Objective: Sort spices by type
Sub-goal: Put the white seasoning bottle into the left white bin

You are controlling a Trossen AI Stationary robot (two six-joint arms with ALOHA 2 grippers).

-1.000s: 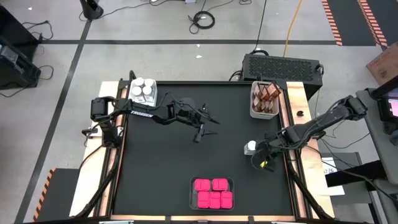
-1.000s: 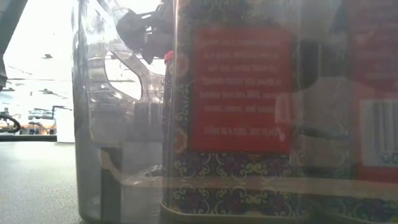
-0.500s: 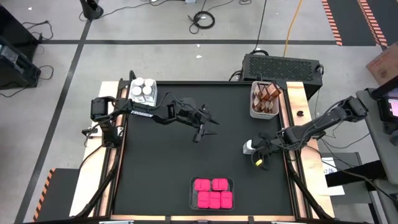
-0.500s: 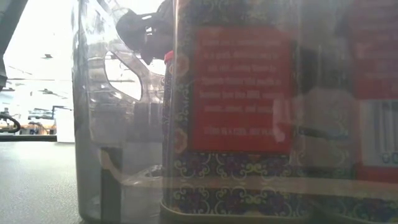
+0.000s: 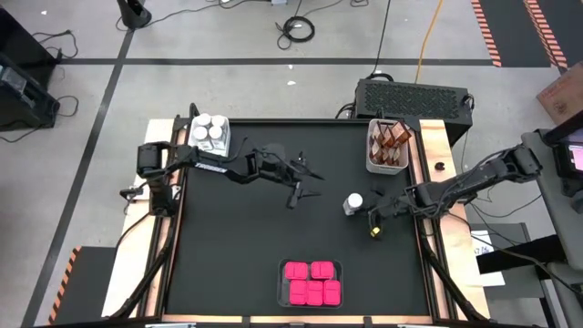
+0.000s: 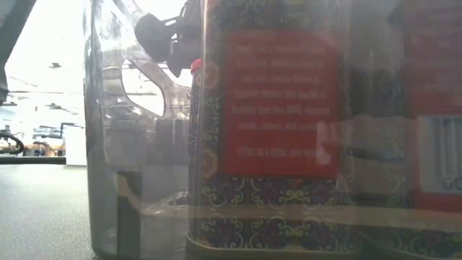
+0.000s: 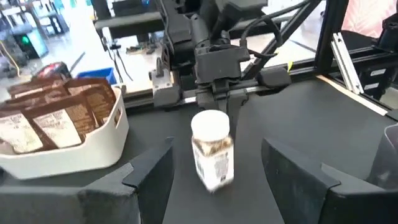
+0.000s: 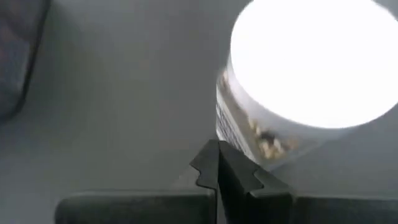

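nearly sorted: pink boxes (image 5: 310, 282), brown pouches (image 5: 389, 141) and white-lidded jars (image 5: 209, 132) sit grouped, while one stray clear jar (image 5: 353, 202) stands mid-table against the right gripper (image 5: 372, 217) with fingers clenched, left gripper (image 5: 301, 187) spread wide.

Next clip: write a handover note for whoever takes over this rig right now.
Left gripper: open, mid-table, holding nothing.
Right gripper: fingers shut, tips against the side of a loose clear jar, which tilts; not grasped.
Done: pink boxes in the near tray, brown containers in the white bin, other white-lidded jars grouped at the far-left corner.
Left: get the loose clear jar over to that group.
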